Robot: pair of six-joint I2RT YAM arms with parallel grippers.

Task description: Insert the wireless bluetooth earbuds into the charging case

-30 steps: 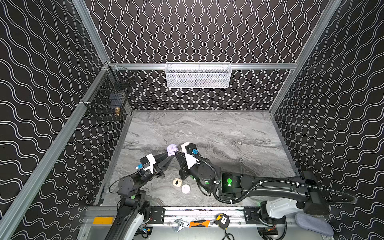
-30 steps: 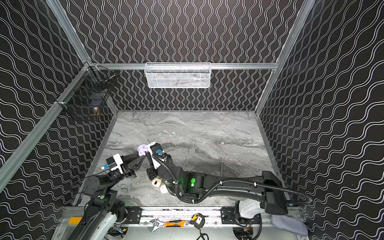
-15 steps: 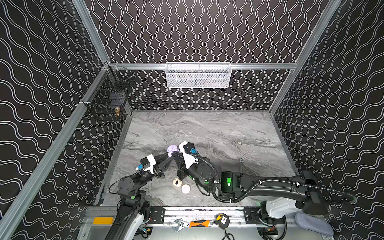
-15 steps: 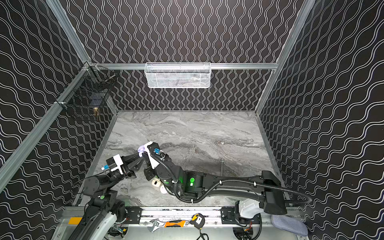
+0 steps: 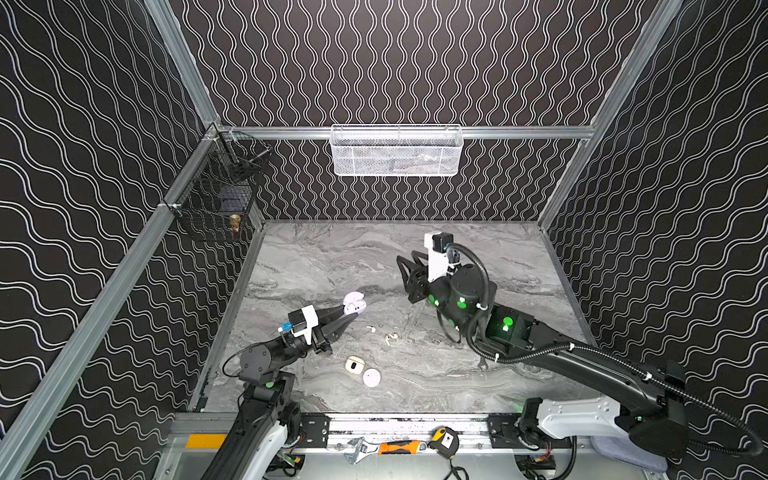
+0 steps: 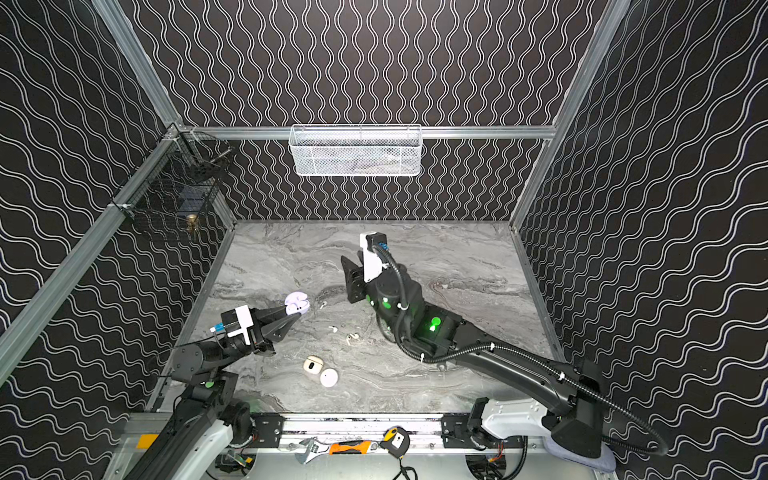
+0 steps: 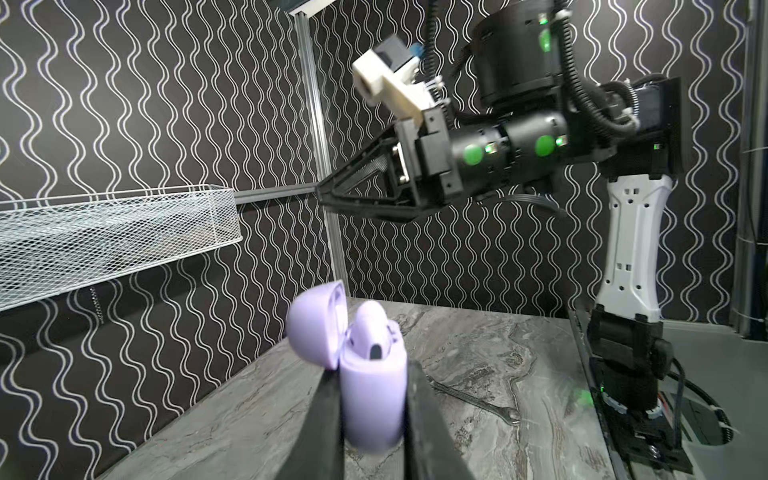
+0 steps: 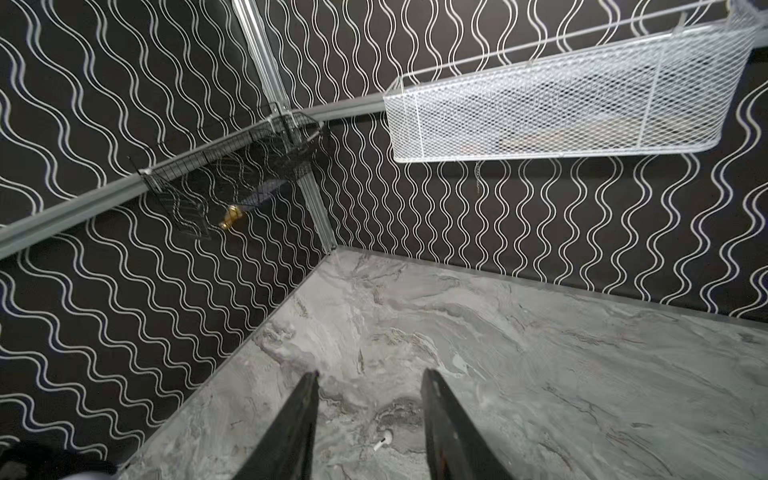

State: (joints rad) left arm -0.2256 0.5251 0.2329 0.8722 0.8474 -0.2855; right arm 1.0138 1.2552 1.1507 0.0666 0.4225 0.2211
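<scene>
**Desk:** In both top views, what crowds the grip?

**Photographer:** The left gripper (image 5: 348,314) is clamped on the open lavender charging case (image 5: 354,302), toward the left of the marble table (image 5: 332,257). Loose earbuds (image 5: 390,337) lie on the marble just to its right. In a top view, a tiny earbud (image 6: 322,305) sits beside the case. A cream case (image 5: 354,365) and a round white case (image 5: 371,377) lie side by side nearer the front rail. The right gripper (image 5: 406,257) is raised well apart, toward the back. A steel wrench (image 5: 482,365) is mostly hidden under the right arm.

**Desk:** Containers?

**Photographer:** A white mesh basket (image 5: 396,151) hangs on the back rail, its contents unclear. A black wire basket (image 5: 216,199) hangs on the left rail and holds a small brass piece (image 5: 235,222).

**Desk:** Left wrist view?

**Photographer:** Both fingers (image 7: 419,411) press the case's sides. The lid (image 7: 316,324) is swung back and a lavender earbud (image 7: 372,328) is seated inside. Whether a second one sits behind it cannot be told. Beyond the case, the right gripper hangs in the air above the wrench on the marble.

**Desk:** Right wrist view?

**Photographer:** Its jaws stand apart, with nothing between them. A white earbud (image 8: 383,440) lies on the marble below the gap. Both baskets show on the walls ahead.
</scene>
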